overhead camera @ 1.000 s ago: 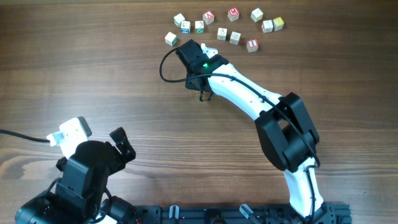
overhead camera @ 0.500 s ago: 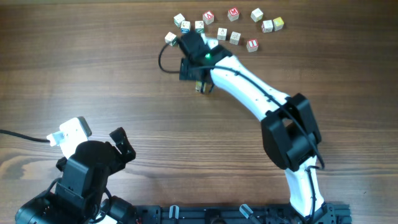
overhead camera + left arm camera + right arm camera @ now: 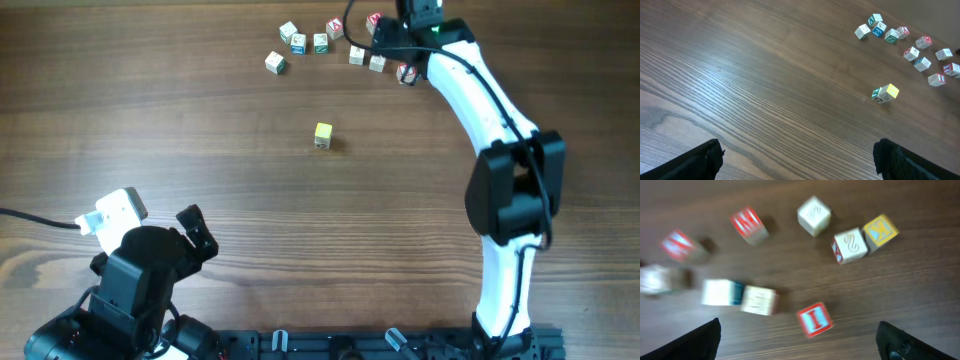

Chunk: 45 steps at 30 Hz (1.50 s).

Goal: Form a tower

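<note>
The tower point(image 3: 322, 135) stands alone mid-table as a short stack of two cubes with a yellow top face; it also shows in the left wrist view point(image 3: 885, 93). A loose cube with a red "I" point(image 3: 814, 319) lies just ahead of my right gripper point(image 3: 802, 345), which is open and empty above the cube cluster. In the overhead view that I cube point(image 3: 405, 73) is partly hidden by the right arm point(image 3: 470, 85). My left gripper point(image 3: 800, 162) is open, empty and far from the tower, near the table's front left point(image 3: 197, 232).
Several loose letter cubes lie scattered along the far edge point(image 3: 320, 43). Under the right wrist are a red "M" cube point(image 3: 747, 224), a yellow cube point(image 3: 880, 230) and a white "S" cube point(image 3: 850, 245). Bare wood surrounds the tower.
My right gripper has opened and left the yellow-topped cube mid-table. The right arm has swung up and to the right over the cube cluster. The left arm has not moved.
</note>
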Available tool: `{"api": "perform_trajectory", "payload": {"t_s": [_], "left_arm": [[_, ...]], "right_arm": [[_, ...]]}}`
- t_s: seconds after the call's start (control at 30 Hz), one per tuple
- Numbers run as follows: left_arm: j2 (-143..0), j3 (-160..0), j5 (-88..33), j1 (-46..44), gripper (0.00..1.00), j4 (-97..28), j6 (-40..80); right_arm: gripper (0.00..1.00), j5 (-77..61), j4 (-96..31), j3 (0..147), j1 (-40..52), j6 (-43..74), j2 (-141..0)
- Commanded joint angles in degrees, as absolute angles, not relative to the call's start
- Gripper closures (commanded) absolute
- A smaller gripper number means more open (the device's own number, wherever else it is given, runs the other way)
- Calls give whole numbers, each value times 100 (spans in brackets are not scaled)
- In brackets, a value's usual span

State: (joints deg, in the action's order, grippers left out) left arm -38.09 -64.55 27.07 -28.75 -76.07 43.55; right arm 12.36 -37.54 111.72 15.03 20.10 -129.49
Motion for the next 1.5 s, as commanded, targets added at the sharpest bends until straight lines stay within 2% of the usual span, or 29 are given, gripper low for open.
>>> {"api": "perform_trajectory", "payload": {"t_s": [0.0,0.13,0.2,0.23,0.3,0.37,0.47,0.73,0.87,1.07,1.23,1.47], "left_arm": [[-3804,-6440,2681,-2862,0,-7592,4239],[-3804,-6440,2681,-2862,0,-7592,4241],[-3804,-6440,2681,-2862,0,-7592,4241],[-3804,-6440,2681,-2862,0,-7592,4241],[-3804,-6440,2681,-2862,0,-7592,4241],[-3804,-6440,2681,-2862,0,-7592,4241],[-3804,-6440,2681,-2862,0,-7592,4241],[-3804,-6440,2681,-2862,0,-7592,4241],[-3804,-6440,2681,-2862,0,-7592,4241],[-3804,-6440,2681,-2862,0,-7592,4241],[-3804,-6440,2681,-2862,0,-7592,4241],[-3804,-6440,2681,-2862,0,-7592,4241]], "right_arm": [[1,587,-3675,11194,1406,943,-13673],[7,860,-3492,11194,1400,939,-14138],[23,947,-3472,11194,1400,937,-14204],[41,947,-3476,11194,1400,939,-14210],[59,945,-3507,11203,1400,956,-14184],[67,950,-3765,11275,1402,1076,-14079],[73,937,-4150,11292,1404,1247,-13592],[74,405,-5170,11292,1922,2003,-11985],[74,399,-5658,11240,2591,3194,-11915],[72,1210,-5557,10753,3459,4440,-11985],[72,1267,-4757,10055,3745,4591,-11990],[71,1155,-4751,9778,3752,4770,-11996]]}}
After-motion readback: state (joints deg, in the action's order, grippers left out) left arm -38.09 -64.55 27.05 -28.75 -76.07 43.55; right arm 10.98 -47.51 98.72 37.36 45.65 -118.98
